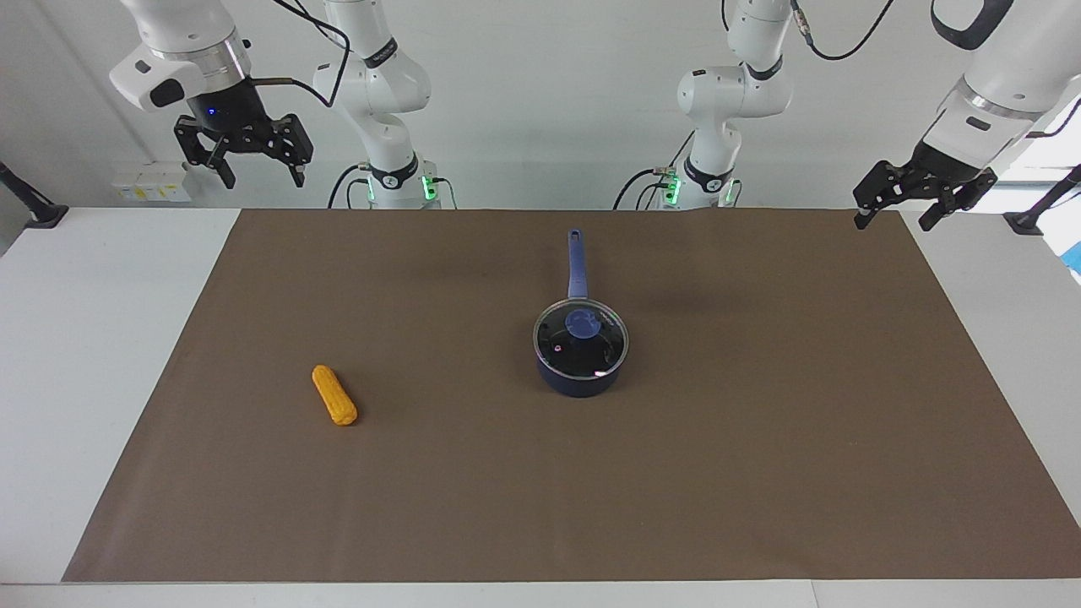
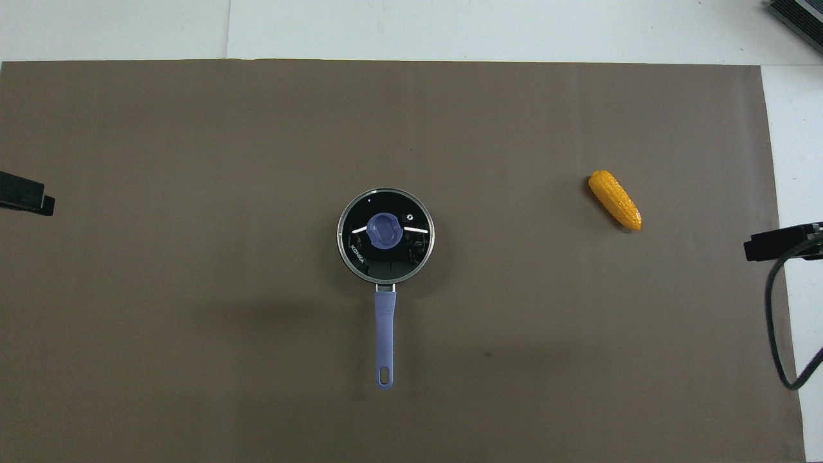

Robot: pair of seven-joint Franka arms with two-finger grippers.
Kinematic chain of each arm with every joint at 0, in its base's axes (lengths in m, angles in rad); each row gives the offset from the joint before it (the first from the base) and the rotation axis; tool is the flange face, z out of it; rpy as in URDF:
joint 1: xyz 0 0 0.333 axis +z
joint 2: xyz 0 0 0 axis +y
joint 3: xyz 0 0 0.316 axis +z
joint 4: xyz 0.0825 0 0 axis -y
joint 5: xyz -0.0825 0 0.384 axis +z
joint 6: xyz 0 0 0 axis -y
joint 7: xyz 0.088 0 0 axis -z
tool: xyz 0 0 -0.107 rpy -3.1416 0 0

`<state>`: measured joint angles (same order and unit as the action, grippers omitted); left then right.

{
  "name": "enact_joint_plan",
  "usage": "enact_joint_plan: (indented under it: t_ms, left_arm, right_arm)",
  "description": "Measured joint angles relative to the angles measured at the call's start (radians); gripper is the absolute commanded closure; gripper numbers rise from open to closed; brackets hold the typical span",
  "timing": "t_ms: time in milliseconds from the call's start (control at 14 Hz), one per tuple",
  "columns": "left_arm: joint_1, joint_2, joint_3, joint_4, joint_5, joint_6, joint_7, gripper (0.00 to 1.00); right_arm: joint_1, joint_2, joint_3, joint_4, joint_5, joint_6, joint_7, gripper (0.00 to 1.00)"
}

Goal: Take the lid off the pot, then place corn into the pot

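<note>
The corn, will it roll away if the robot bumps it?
Probably, a little: the corn is rounded and lies on its side on the flat brown mat. It tapers, so it would likely curve. Its bumps should help gripping.

One pot [image 1: 581, 371] stands near the middle of the bench [image 1: 101, 338], its single long handle pointing to twelve o'clock in the facing view. One lid [image 1: 581, 339] sits on it, with one blue knob at its centre. One corn cob [image 1: 334, 395] lies at about eight o'clock from the pot in that view. One brown mat [image 1: 760, 473] covers the bench. Two arms hang above, each with one hand: the left hand [image 1: 897, 213] and the right hand [image 1: 263, 172].
</note>
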<state>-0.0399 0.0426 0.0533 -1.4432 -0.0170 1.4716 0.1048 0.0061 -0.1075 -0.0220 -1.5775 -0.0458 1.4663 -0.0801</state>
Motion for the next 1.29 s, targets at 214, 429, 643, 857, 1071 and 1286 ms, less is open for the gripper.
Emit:
enact_joint_plan:
  t_ms: [214,429,643,857,1071,1286]
  left_arm:
    - [-0.003,0.0,-0.001,0.0,0.0,-0.003,0.005,0.0]
    - [-0.004,0.0,-0.001,0.0,0.0,-0.004,0.005,0.0]
    - [0.0,0.0,0.002,0.0,0.0,-0.004,0.005,0.0]
    - [0.008,-0.001,0.005,0.0,0.0,-0.006,0.005,0.0]
    - [0.01,-0.001,0.01,0.0,0.0,-0.006,0.005,0.0]
    - [0.009,-0.001,0.004,0.0,0.0,-0.006,0.005,0.0]
  right_arm:
    - [-0.001,0.003,0.0,0.008,0.0,0.005,0.0,0.0]
    - [-0.001,0.003,0.0,0.008,0.0,0.005,0.0,0.0]
    - [-0.001,0.003,0.0,0.007,0.0,0.005,0.0,0.0]
    - [-0.001,0.002,0.0,0.003,0.0,0.005,0.0,0.0]
    - [-0.001,0.002,-0.001,0.003,0.0,0.005,0.0,0.0]
    - [-0.001,0.001,-0.001,0.003,0.0,0.004,0.0,0.0]
